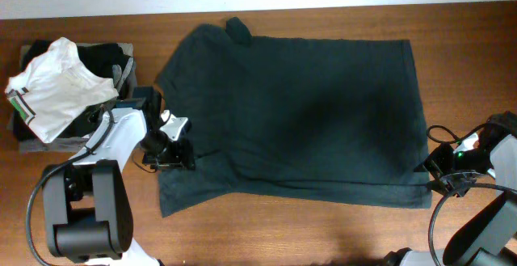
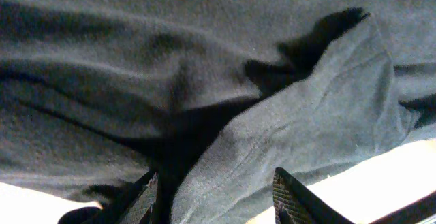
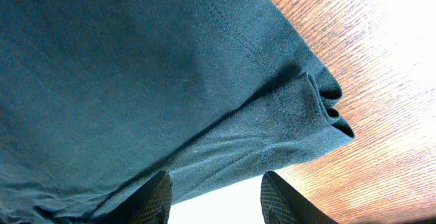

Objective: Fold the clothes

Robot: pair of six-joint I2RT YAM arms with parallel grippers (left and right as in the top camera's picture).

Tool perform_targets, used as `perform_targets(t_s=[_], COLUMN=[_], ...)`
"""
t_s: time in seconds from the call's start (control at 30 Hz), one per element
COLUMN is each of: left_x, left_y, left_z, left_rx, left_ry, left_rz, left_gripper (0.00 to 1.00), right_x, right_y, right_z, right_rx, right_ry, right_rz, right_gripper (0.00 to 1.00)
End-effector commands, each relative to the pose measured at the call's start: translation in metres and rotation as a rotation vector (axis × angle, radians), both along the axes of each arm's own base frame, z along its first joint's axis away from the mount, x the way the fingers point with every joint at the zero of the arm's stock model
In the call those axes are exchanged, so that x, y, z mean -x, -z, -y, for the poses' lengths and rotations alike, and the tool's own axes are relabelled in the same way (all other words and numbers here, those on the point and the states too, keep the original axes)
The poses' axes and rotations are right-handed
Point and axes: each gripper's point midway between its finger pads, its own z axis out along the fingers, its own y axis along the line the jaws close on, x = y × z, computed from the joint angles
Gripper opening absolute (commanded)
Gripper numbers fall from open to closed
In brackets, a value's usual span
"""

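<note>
A dark green T-shirt (image 1: 307, 112) lies spread flat across the middle of the wooden table. My left gripper (image 1: 179, 154) is open at the shirt's left edge, its fingers on either side of a raised fold of the sleeve (image 2: 300, 135). My right gripper (image 1: 436, 173) is open at the shirt's lower right corner, where the hem (image 3: 300, 129) is bunched into folds just ahead of the fingers. In the wrist views the left fingertips (image 2: 218, 197) and the right fingertips (image 3: 214, 197) both stand apart with cloth between or just ahead of them.
A stack of clothes (image 1: 97, 64) sits at the far left of the table, with a white garment (image 1: 56, 88) on top. Bare wood (image 1: 323, 234) runs along the front of the table and to the right of the shirt (image 3: 381, 67).
</note>
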Motion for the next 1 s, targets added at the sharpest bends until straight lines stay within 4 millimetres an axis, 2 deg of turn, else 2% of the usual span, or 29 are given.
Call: perform_targets(t_s=[0.0,0.07,0.2,0.23,0.27,0.3,0.37,0.43,0.5,0.53,0.6,0.63,0.7,0.73,0.83,0.9,0.97], left_x=[-0.006,-0.009,0.006,0.01,0.012,0.017,0.018,0.006,0.001,-0.001,-0.007,-0.012,-0.017,-0.018,-0.018,-0.018,-0.018], left_y=[-0.024,-0.014,0.01,0.012,0.01,0.007,-0.008,-0.031,-0.044,-0.047,-0.052,-0.057,-0.062,-0.062,-0.062,-0.062,-0.062], left_z=[0.002,-0.013,-0.014,-0.014,-0.009,-0.001,0.001,0.0,0.0,0.0,0.0,0.0,0.0,0.0,0.0,0.0,0.0], left_rx=[0.01,-0.083,-0.089,-0.09,-0.062,-0.013,-0.004,-0.004,-0.004,-0.004,-0.004,-0.004,-0.005,-0.005,-0.005,-0.005,-0.005], left_ry=[0.021,0.02,0.014,0.001,-0.002,-0.009,-0.01,-0.01,-0.01,-0.01,-0.01,-0.011,-0.01,-0.01,-0.01,-0.01,-0.009], left_rz=[0.041,0.062,0.035,0.019,0.01,-0.012,-0.046,-0.027,-0.019,-0.015,0.011,0.03,0.044,0.048,0.049,0.051,0.048], left_gripper=[0.53,0.53,0.53,0.48,0.37,0.2,0.09,0.01,0.0,0.01,0.0,0.01,0.0,0.01,0.0,0.0,0.0], right_x=[-0.005,-0.005,-0.005,-0.005,-0.005,-0.005,-0.005,-0.004,-0.001,0.002,0.024,0.034,0.051,0.058,0.05,0.047,0.033], right_y=[-0.01,-0.009,-0.009,-0.009,-0.009,-0.009,-0.009,-0.009,-0.009,-0.007,-0.002,-0.002,0.004,0.015,0.045,0.057,0.057], right_z=[0.002,0.002,0.002,0.002,0.002,0.002,0.002,0.003,0.001,0.003,0.032,0.039,0.041,0.038,0.024,0.028,0.039], right_rx=[0.015,0.016,0.016,0.016,0.016,0.016,0.016,0.02,0.015,0.017,0.084,0.07,0.043,0.03,-0.001,0.028,0.065], right_ry=[-0.006,-0.006,-0.009,-0.009,-0.009,-0.009,-0.009,-0.01,-0.013,-0.001,0.122,0.172,0.231,0.248,0.254,0.255,0.257], right_rz=[0.04,0.042,0.043,0.043,0.043,0.043,0.042,0.035,0.023,0.016,-0.062,-0.078,-0.11,-0.118,-0.039,-0.002,0.064], right_gripper=[0.47,0.47,0.47,0.47,0.47,0.47,0.47,0.47,0.47,0.52,0.54,0.54,0.54,0.54,0.53,0.47,0.44])
